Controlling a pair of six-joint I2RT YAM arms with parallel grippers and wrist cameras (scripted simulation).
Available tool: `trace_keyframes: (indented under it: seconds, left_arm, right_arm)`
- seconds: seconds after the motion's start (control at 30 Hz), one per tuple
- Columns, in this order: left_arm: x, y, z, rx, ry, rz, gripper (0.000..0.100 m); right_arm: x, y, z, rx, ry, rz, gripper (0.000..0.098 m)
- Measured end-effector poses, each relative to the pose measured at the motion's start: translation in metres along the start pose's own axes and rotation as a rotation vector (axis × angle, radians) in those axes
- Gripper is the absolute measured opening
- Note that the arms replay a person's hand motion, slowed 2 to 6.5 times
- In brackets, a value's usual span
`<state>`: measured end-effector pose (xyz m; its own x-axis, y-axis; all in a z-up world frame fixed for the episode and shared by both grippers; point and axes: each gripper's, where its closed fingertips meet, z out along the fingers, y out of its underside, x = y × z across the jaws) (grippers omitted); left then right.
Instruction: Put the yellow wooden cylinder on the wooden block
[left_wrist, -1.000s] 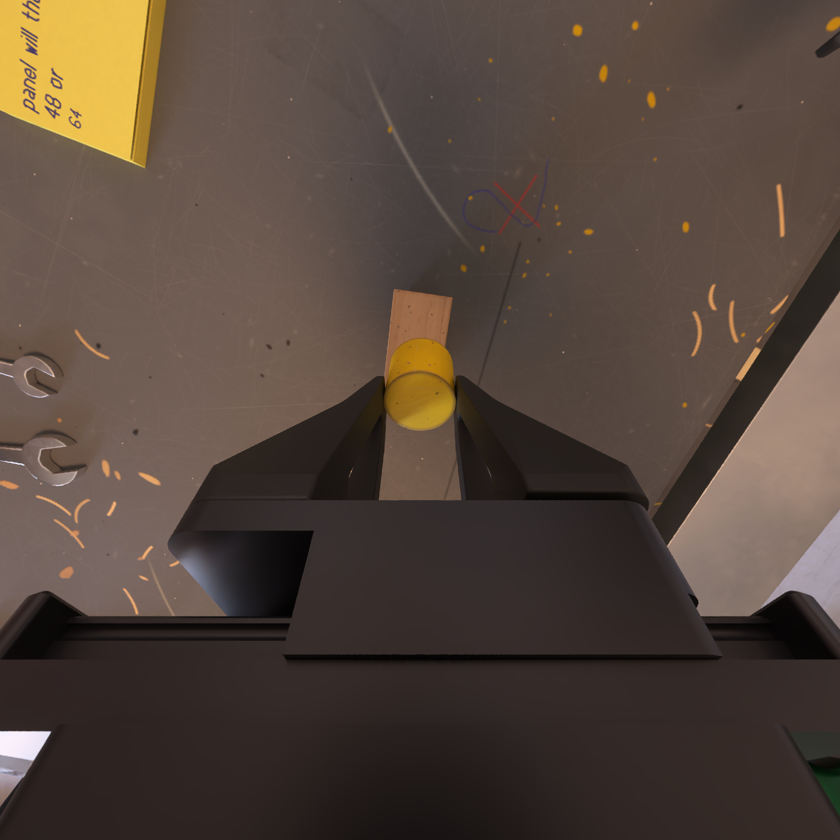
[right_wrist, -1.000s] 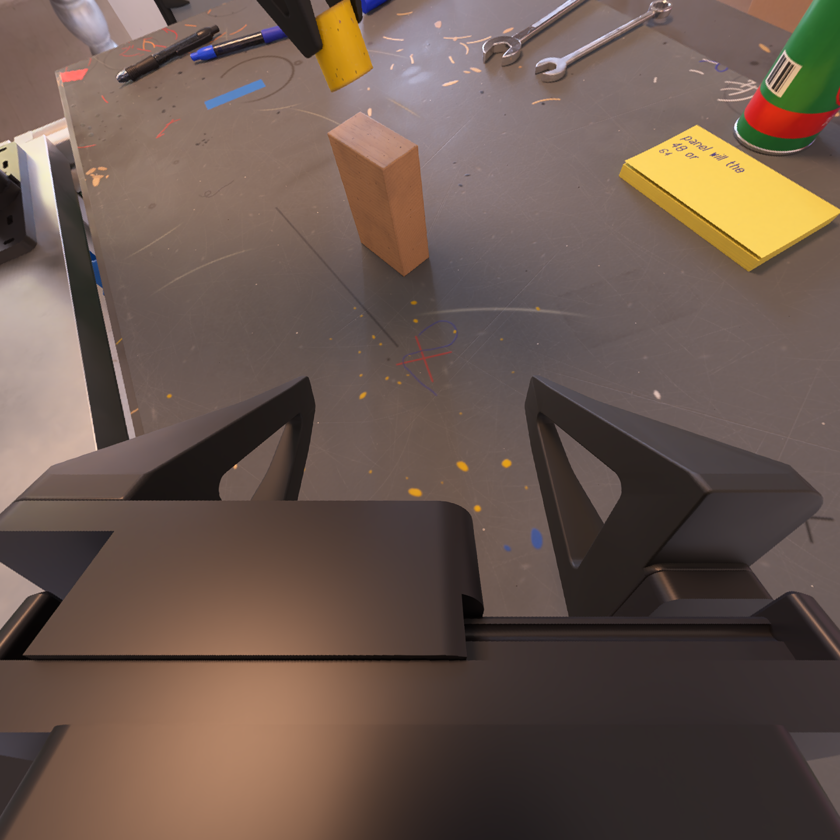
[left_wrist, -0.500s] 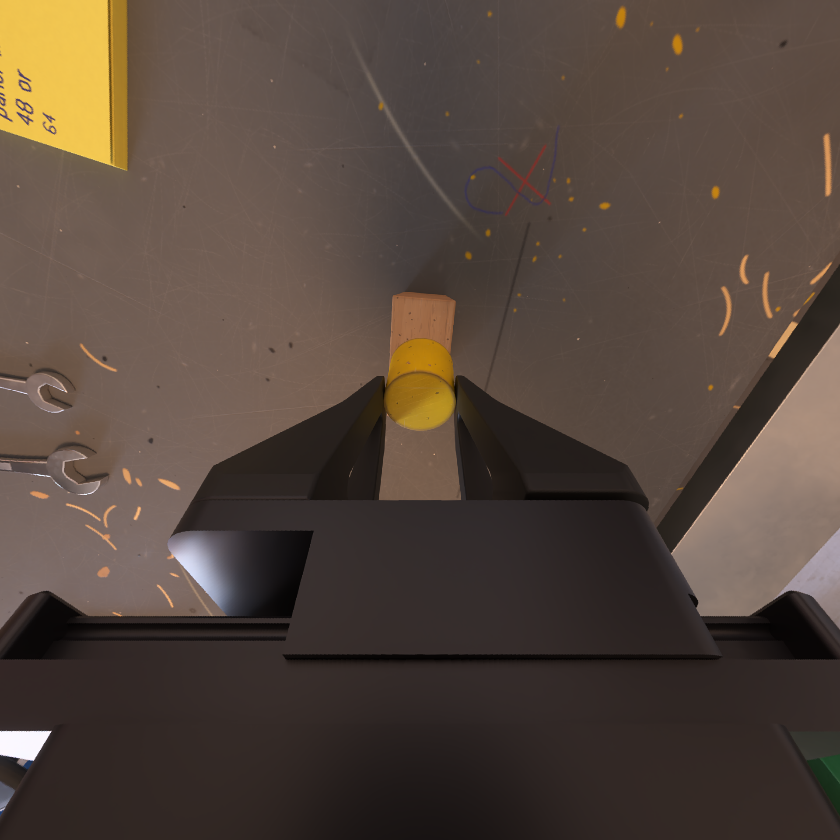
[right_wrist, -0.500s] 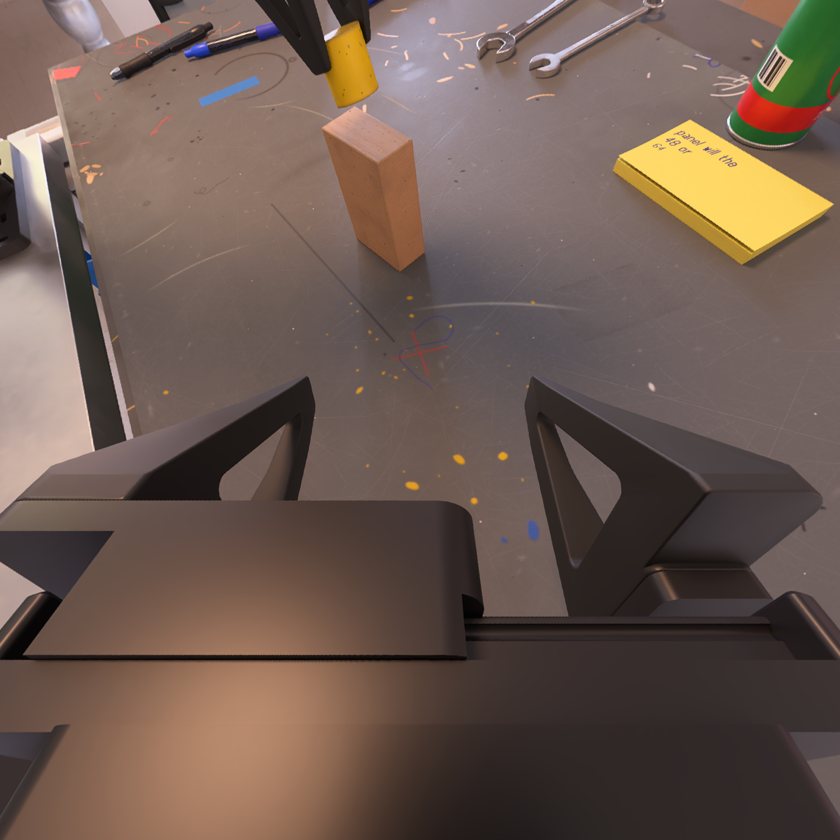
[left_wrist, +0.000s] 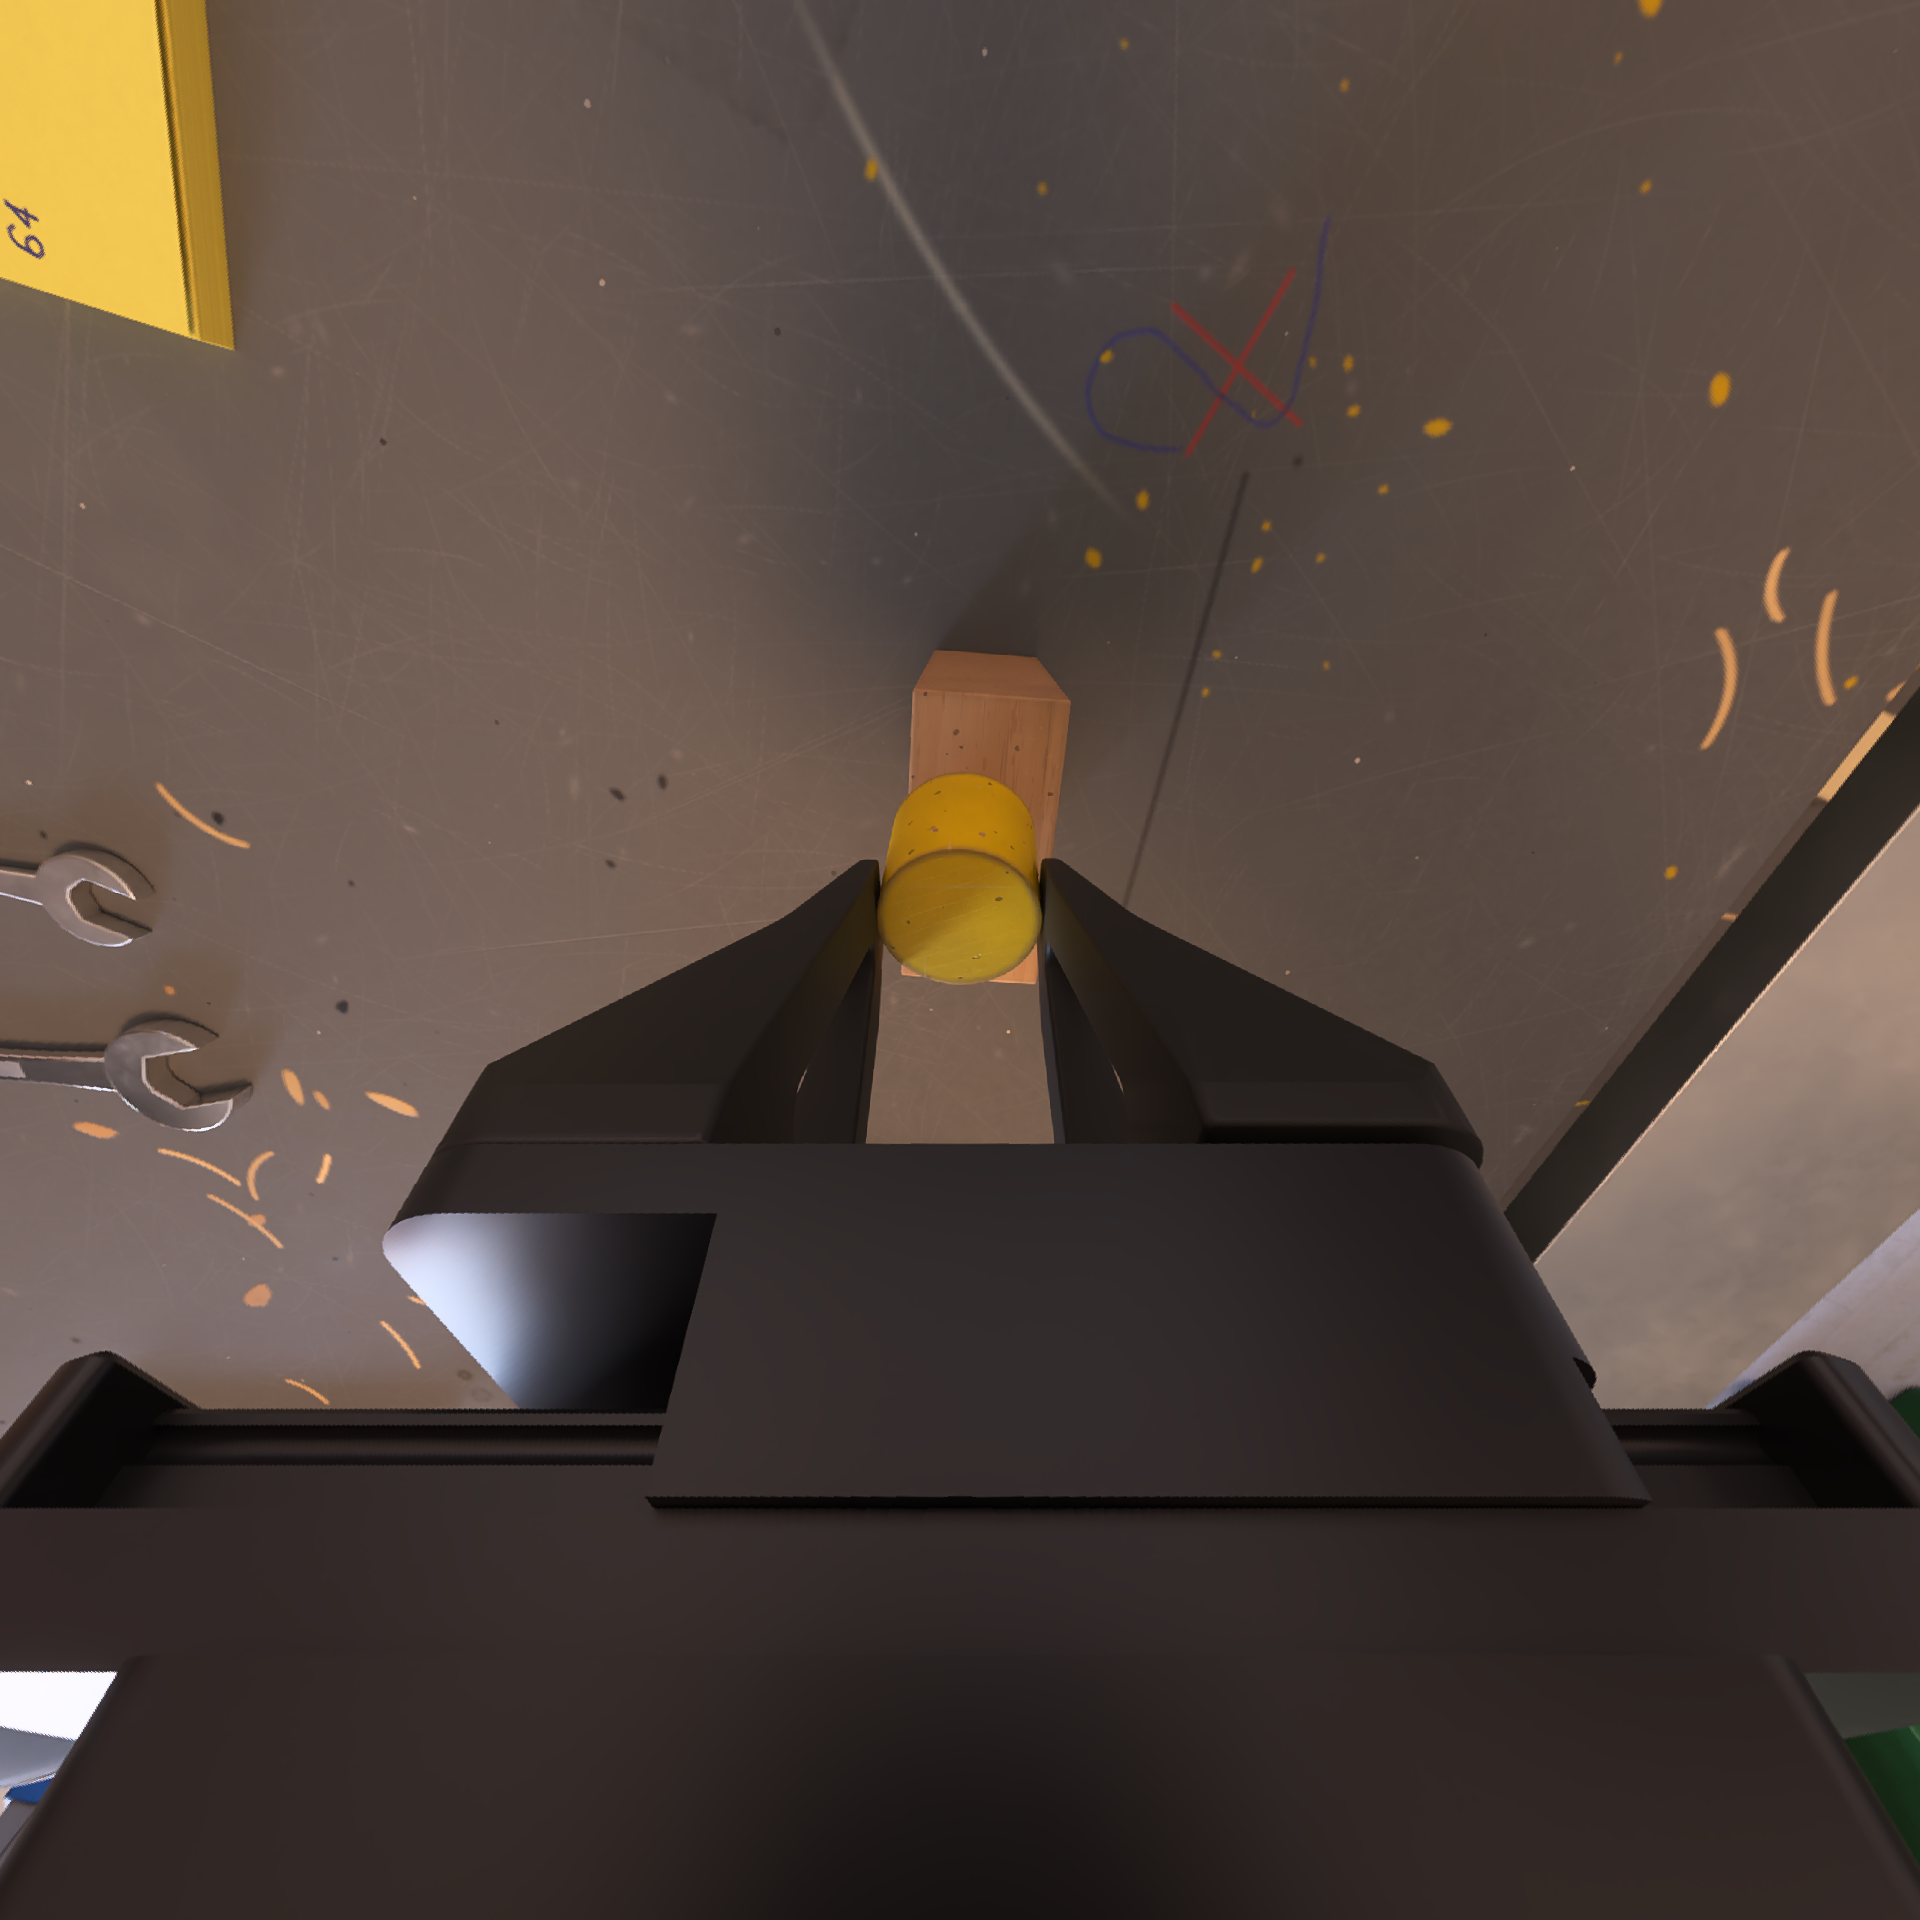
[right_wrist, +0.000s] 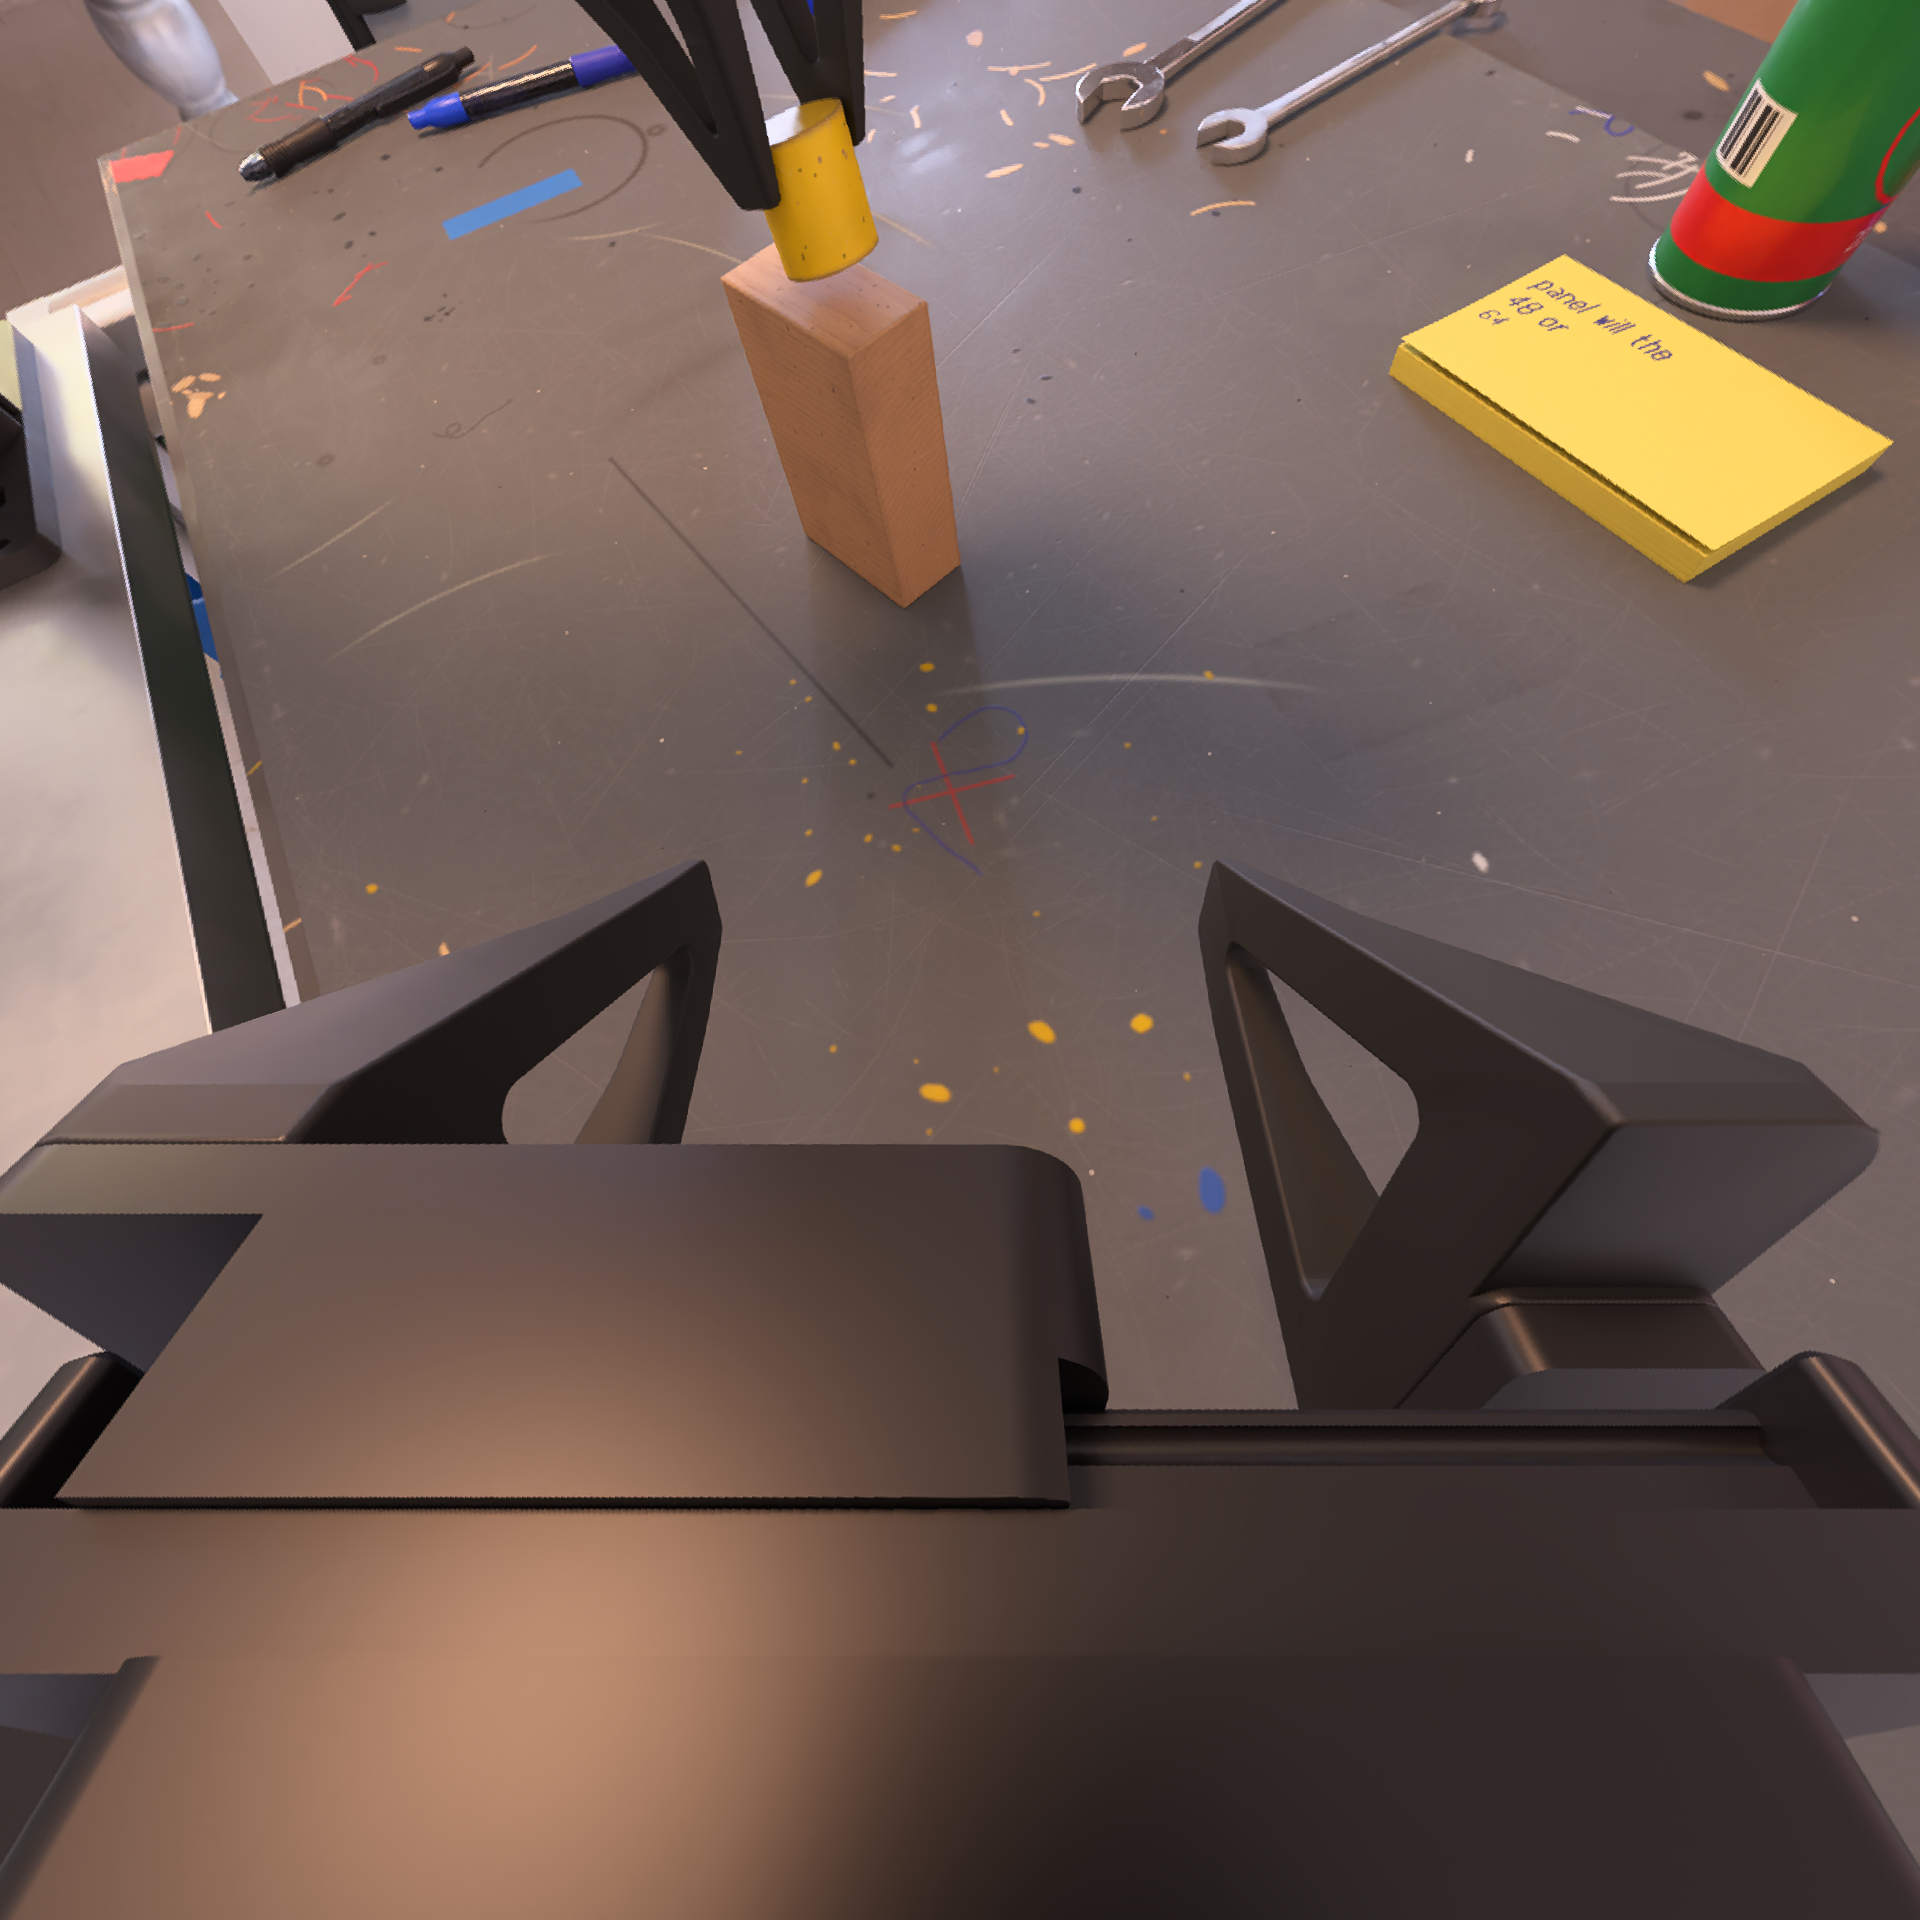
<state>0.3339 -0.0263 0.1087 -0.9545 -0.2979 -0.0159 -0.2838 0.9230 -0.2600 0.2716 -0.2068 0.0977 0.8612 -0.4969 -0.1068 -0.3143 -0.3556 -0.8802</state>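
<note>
My left gripper (left_wrist: 960, 883) is shut on the yellow wooden cylinder (left_wrist: 958, 894) and holds it upright over the top of the wooden block (left_wrist: 992, 727). In the right wrist view the cylinder (right_wrist: 819, 197) hangs at the far end of the block's top face (right_wrist: 842, 312), its lower end at or just above the wood; I cannot tell if they touch. The left gripper's fingers (right_wrist: 717, 125) come down from the top of that view. The block stands upright on the dark table. My right gripper (right_wrist: 956, 914) is open and empty, low over the table near the block.
A yellow notepad (right_wrist: 1631, 416) lies right of the block, with a green and red can (right_wrist: 1808, 166) behind it. Two wrenches (right_wrist: 1247, 73) and two pens (right_wrist: 436, 88) lie at the far side. The table edge (right_wrist: 177, 623) runs along the left.
My left gripper has carried the cylinder down and over the block's top. The right gripper stays open and has drifted slightly.
</note>
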Motion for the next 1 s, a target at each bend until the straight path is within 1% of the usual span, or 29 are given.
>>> trace_keyframes:
  seconds: [0.5,1.0]
  left_arm:
    - [0.0000,-0.0005,0.0014,-0.034,0.009,0.028,0.025]
    - [0.0015,0.0006,0.0049,-0.106,0.006,0.057,0.025]
  right_arm:
    - [0.0029,0.0003,-0.0023,0.006,0.001,0.005,0.0788]
    - [0.0045,0.0030,-0.0038,0.010,0.001,0.013,0.0789]
